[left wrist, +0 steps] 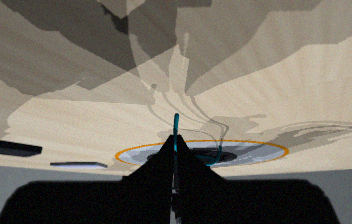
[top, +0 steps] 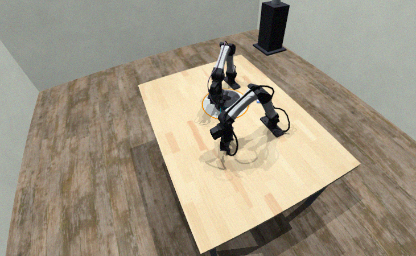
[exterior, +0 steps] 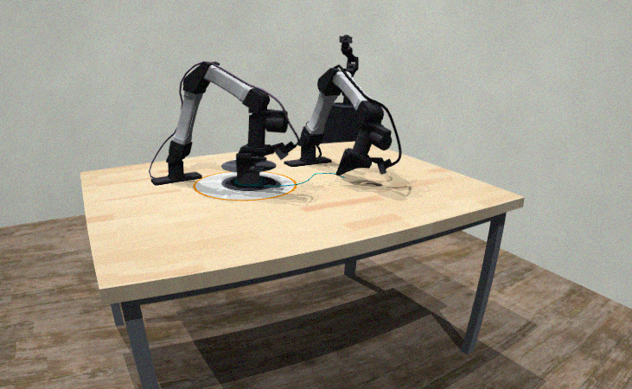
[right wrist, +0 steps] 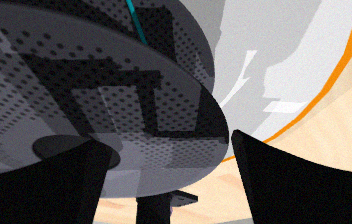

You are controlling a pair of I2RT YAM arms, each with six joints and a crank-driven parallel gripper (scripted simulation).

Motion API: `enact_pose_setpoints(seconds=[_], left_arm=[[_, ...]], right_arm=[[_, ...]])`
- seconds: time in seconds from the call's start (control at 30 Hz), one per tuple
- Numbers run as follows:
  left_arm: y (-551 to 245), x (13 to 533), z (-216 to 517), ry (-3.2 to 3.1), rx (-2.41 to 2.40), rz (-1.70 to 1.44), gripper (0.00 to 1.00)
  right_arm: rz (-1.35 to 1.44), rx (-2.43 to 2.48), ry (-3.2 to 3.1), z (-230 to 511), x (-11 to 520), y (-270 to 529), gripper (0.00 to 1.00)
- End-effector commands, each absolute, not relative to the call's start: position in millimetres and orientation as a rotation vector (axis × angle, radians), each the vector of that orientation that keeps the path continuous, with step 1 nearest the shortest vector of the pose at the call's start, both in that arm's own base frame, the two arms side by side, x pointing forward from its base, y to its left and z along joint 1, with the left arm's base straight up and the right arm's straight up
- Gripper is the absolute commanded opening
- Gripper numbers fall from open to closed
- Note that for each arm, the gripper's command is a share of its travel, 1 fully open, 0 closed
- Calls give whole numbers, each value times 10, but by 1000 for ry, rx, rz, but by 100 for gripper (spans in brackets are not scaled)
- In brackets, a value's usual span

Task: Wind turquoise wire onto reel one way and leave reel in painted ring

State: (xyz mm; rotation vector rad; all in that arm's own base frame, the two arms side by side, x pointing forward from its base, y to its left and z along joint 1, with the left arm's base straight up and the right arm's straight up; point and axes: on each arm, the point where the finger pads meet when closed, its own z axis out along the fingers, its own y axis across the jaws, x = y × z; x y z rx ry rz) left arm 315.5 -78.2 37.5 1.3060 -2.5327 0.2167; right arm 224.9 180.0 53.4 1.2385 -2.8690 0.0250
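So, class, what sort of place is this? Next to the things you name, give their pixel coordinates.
Probably a robotics lab or test room: two robot arms (top: 223,58) (exterior: 228,82) are mounted on a wooden table (top: 266,188) (exterior: 201,232), with a wire reel (top: 231,96) (exterior: 269,165) (right wrist: 177,115) between them and plain walls around.

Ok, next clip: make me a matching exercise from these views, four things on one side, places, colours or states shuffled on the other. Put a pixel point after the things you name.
Things:
1. Wire (top: 220,110) (exterior: 325,173) (left wrist: 176,122) (right wrist: 137,22)
2. Reel (top: 231,96) (exterior: 231,165) (left wrist: 227,156) (right wrist: 122,105)
3. Left end effector (exterior: 338,173) (left wrist: 176,137)
4. Right end effector (top: 220,105) (exterior: 248,181) (right wrist: 165,137)

Matches:
A. Fingers wide apart
B. Inside the orange ring (top: 202,104) (exterior: 194,186) (left wrist: 288,151) (right wrist: 349,51)
C. Turquoise
D. Shut on a thin strand

Pairs: 1-C; 2-B; 3-D; 4-A
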Motion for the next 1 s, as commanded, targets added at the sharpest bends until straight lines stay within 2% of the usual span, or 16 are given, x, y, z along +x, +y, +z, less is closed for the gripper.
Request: enact_pose_setpoints(seconds=[0.0, 0.17, 0.3, 0.37, 0.73, 0.97], left_arm=[[-770, 3200, 482, -2547, 1320, 245, 0], [-770, 3207, 485, -2547, 1319, 245, 0], [-723, 3242, 486, -2556, 1324, 237, 0], [-723, 3242, 486, -2556, 1324, 237, 0], [-607, 3332, 450, -2569, 1353, 213, 0], [-622, 3316, 409, -2570, 1349, 214, 0]], right_arm=[[0, 1262, -2877, 526, 2294, 1892, 100], [0, 1262, -2877, 582, 2296, 1893, 100], [0, 1262, -2877, 582, 2296, 1893, 93], [0, 1262, -2877, 582, 2296, 1893, 93], [0, 1262, -2877, 582, 2296, 1893, 75], [0, 1165, -2917, 510, 2228, 1855, 75]])
